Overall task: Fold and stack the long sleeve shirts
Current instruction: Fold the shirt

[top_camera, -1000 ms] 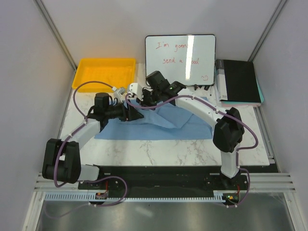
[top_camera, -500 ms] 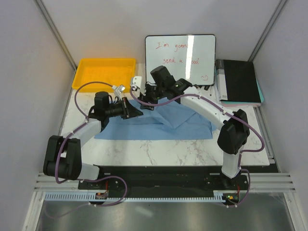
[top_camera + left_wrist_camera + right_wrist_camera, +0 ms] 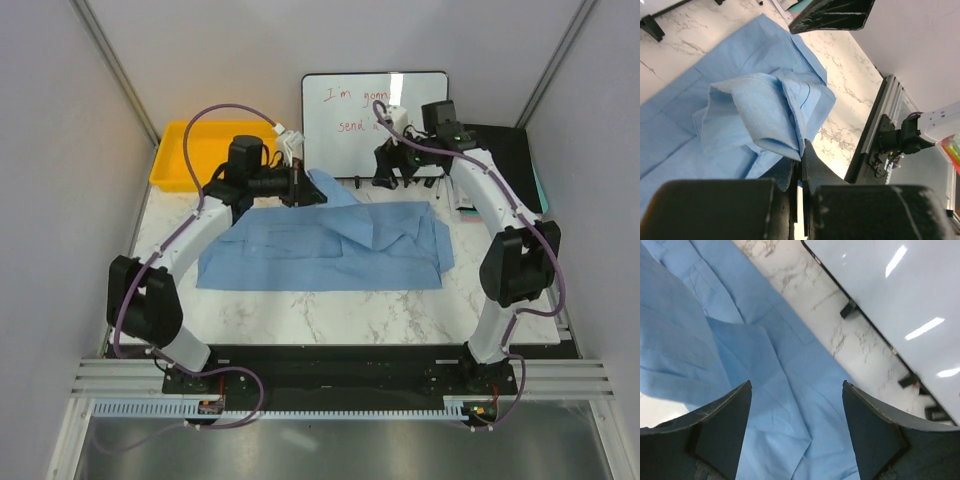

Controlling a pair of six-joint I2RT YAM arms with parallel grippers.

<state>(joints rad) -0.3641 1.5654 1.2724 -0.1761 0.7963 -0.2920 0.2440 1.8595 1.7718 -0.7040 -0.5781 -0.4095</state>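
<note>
Table (image 3: 330, 315): marble top, centre of the overhead view, carrying everything.
Shirt (image 3: 330, 250): light blue, spread wide across mid-frame and only partly folded; one bunched fold rises toward upper centre.
Whiteboard (image 3: 375, 120): propped at top centre, outside the work.
Yellow tray (image 3: 172, 150): upper left, apart from the shirt.
Left gripper (image 3: 303, 190): clenched on that raised fold at upper centre, probably to carry it over the body.
Right gripper (image 3: 796, 386): released, jaws wide with nothing between them, hovering at upper right above the shirt's far edge.

Marble tbl (image 3: 350, 315), blue shirt (image 3: 300, 260), yellow tray (image 3: 170, 165), whiteboard (image 3: 330, 110), blk binder (image 3: 515, 150)
</note>
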